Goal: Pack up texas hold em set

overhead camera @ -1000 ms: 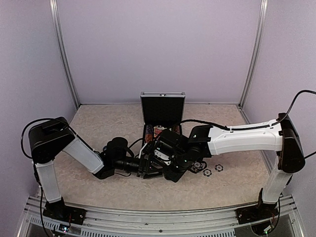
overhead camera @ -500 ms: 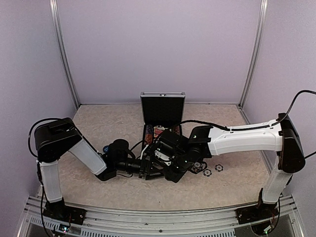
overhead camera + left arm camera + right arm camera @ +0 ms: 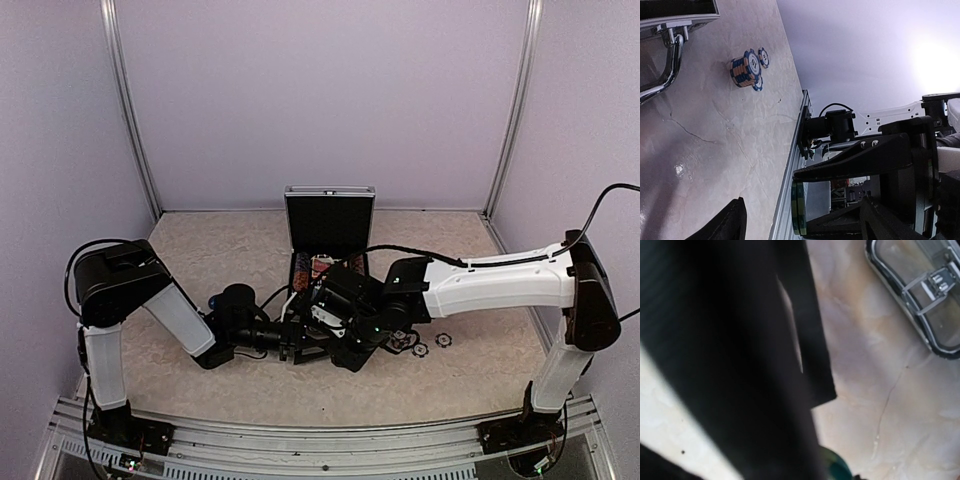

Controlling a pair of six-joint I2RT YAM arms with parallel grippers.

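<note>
Two claws meet nose to nose just in front of the case [image 3: 329, 224], low over the desk [image 3: 190, 250]. Left claw [image 3: 293, 347] first: it's spread wide, fingers [image 3: 732, 222] out at either side of its own camera's view, gripping nothing. And right in that gap sits the right claw [image 3: 801, 202], which looks pinched on a thin stack of green chips [image 3: 797, 220], held by the rims and edge-on to the lens. That reads to me as a hand-off or a re-grip. The left is open to receive, probably because the right arm comes across the case front at an awkward angle for dropping chips in. The right wrist view is no help, mostly blurred black finger with a sliver of green at the bottom.

Moving outward, the case stands open with its lid upright at the back and something colourful showing in the tray just behind the claws. To the right of the case front, a short blue-and-orange chip stack [image 3: 744, 71] sits on the desk with loose chips [image 3: 442, 339] beside it, so there's plenty left to pack.
</note>
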